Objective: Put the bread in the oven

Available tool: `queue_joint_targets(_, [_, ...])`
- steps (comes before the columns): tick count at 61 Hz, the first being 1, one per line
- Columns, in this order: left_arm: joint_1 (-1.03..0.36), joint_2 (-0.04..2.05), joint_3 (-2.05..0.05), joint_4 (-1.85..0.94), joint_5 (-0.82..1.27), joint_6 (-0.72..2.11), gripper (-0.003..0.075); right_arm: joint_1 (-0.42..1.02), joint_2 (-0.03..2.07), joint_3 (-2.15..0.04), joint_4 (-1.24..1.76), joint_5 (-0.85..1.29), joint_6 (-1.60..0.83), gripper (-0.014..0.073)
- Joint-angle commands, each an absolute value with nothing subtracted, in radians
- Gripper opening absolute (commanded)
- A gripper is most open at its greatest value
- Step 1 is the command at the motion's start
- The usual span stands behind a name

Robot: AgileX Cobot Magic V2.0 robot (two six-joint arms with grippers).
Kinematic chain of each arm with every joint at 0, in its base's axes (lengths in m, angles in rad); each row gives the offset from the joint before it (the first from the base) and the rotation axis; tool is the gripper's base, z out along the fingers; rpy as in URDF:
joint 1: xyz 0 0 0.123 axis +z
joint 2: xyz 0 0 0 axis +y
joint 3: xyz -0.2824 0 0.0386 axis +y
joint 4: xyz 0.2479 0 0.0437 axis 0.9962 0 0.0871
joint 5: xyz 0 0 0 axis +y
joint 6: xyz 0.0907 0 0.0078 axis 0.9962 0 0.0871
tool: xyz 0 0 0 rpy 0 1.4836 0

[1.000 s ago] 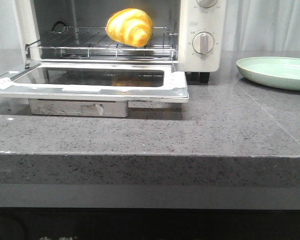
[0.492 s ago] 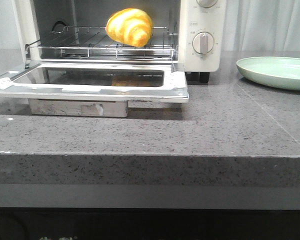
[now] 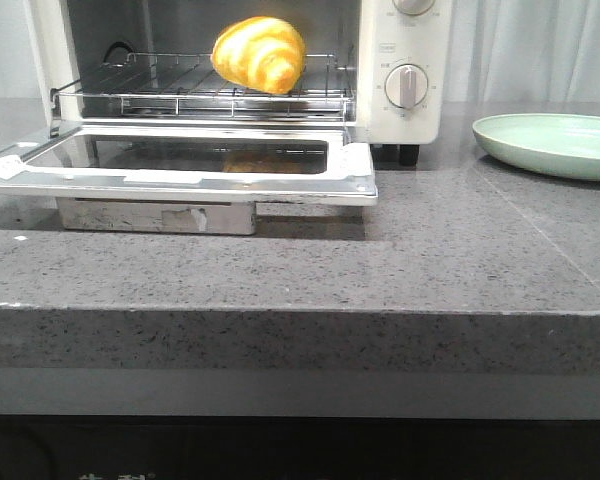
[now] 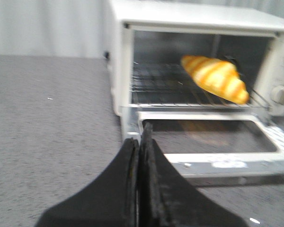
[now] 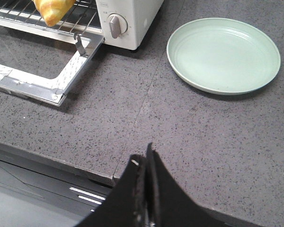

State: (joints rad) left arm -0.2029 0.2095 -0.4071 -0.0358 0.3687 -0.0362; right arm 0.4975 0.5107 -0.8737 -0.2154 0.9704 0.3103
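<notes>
The left gripper (image 4: 138, 142) has its black fingers pressed together with nothing between them, hanging over the grey stone counter (image 4: 47, 142) in front of the toaster oven (image 4: 189, 19). The right gripper (image 5: 146, 163) is likewise closed and empty, over the counter's near edge. Beyond it lies a pale green plate (image 5: 223, 54), to the right of the oven. The oven door (image 3: 180, 165) is folded down flat, and the bread (image 3: 259, 53) sits on the wire rack (image 3: 160, 90) inside.
</notes>
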Motion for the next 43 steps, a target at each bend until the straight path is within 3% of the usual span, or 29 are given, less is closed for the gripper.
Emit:
queue_joint_targets(1, [-0.154, 0.155, -0.324, -0.057, 0.176, -0.037, -0.0018, 0.492, 0.516, -0.896, -0.245, 0.909, 0.308, -0.0069])
queue_joint_targets(25, [-0.081, -0.029, 0.028, -0.075, -0.029, -0.037, -0.0018, 0.492, 0.516, -0.896, -0.245, 0.909, 0.308, -0.0069])
queue_joint_targets(43, [-0.076, -0.028, 0.032, -0.075, -0.070, -0.037, -0.0018, 0.492, 0.516, -0.896, -0.245, 0.909, 0.308, -0.0069])
